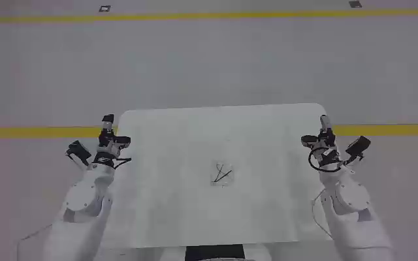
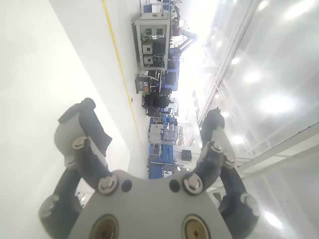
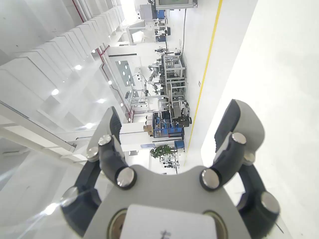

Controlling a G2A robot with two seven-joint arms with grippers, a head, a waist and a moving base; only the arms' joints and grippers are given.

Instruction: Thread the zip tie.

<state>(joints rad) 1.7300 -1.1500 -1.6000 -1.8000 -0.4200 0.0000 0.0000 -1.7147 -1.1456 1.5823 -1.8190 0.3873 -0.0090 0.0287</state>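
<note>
The zip tie is lying in the middle of the table. The left gripper and the right gripper are sitting wide open at its sides, holding nothing, likely ready to grab it.

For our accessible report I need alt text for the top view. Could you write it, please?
The zip tie lies untouched near the middle of a white table. An arm stands at each side edge, the left pincer and the right pincer both far from the tie.
</note>
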